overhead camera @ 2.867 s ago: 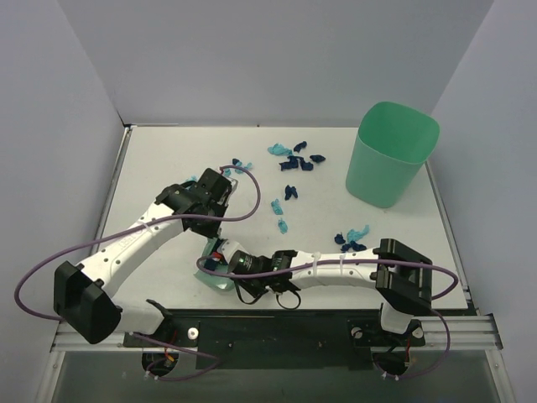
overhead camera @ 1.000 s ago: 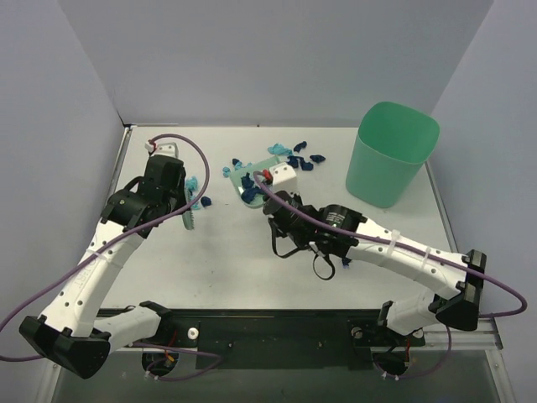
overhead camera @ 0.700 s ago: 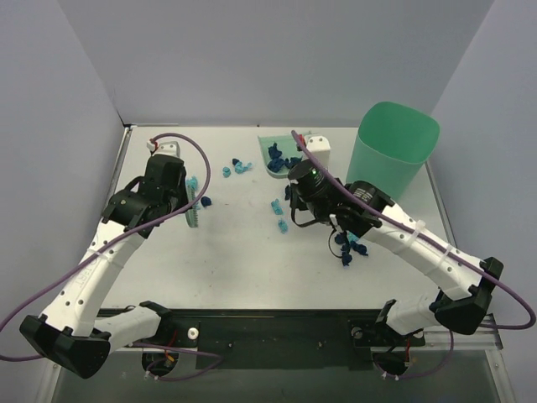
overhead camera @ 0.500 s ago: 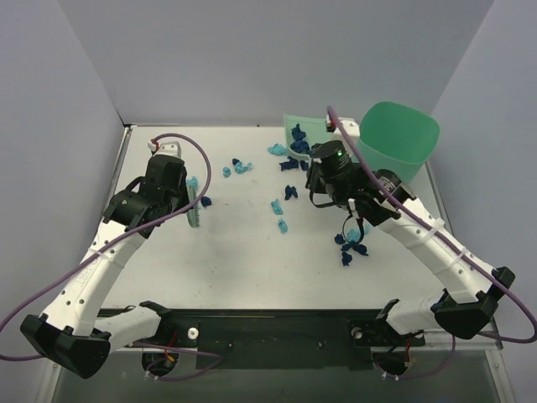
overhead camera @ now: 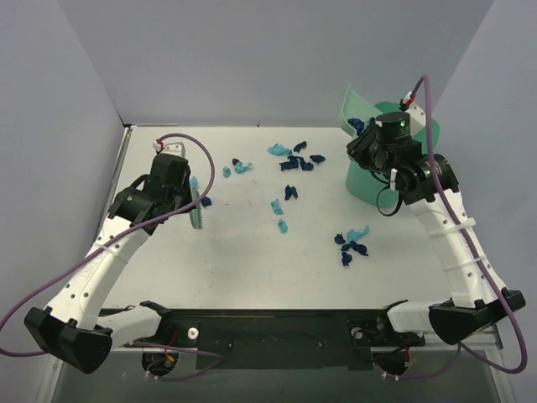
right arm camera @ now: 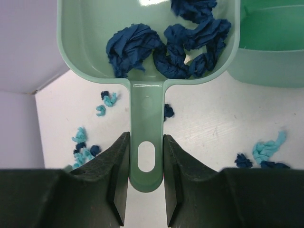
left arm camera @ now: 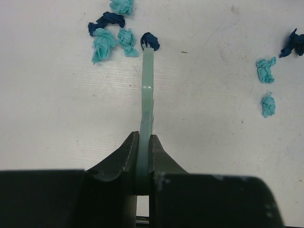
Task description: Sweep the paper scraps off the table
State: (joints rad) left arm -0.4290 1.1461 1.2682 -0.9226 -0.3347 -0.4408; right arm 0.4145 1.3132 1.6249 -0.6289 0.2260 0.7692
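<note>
Teal and navy paper scraps lie in groups on the white table (overhead camera: 210,269): at the back (overhead camera: 292,159), in the middle (overhead camera: 281,210), at the right (overhead camera: 352,239) and by the brush (left arm camera: 111,33). My left gripper (left arm camera: 144,140) is shut on the handle of a green hand brush (left arm camera: 147,90), shown from above (overhead camera: 197,210), its tip close to a navy scrap (left arm camera: 150,40). My right gripper (right arm camera: 146,156) is shut on the handle of a green dustpan (right arm camera: 147,99). It holds the dustpan (overhead camera: 354,105) in the air at the bin's left rim. Several navy scraps (right arm camera: 133,47) lie in the pan.
A tall green bin (overhead camera: 394,168) stands at the back right corner and also shows in the right wrist view (right arm camera: 270,57). Grey walls close off the left, back and right sides. The arm bases and a metal rail run along the near edge.
My right arm has carried the dustpan with its scraps from the table's middle up and right to the bin's rim. My left arm with the brush has moved up and a little to the left.
</note>
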